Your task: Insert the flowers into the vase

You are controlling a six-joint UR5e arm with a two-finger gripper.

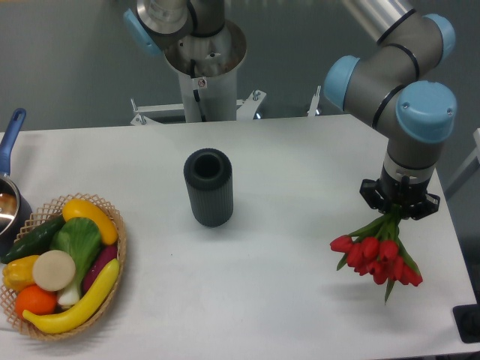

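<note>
Red tulip buds on green stems, the flowers (379,259), hang heads-down from the black two-finger gripper (398,208) clamped on their stems, near right. The dark grey ribbed cylindrical vase (208,187) stands upright, well apart at centre, unfilled; carrying and inserting remain.

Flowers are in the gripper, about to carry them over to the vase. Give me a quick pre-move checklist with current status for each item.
1. Flowers held by the gripper: ok, stems run up into it.
2. Grip firmness: cannot tell, the fingers' contact with the stems is unclear from this view.
3. Vase upright on the table: ok.
4. Vase mouth free: ok, it looks dark and open.
5. Path from flowers to vase: ok, only bare table between them.
6. Flower orientation: not ok, buds hang downward with stems up, so the stems do not point toward the mouth.
7. Basket away from the vase: ok.
</note>
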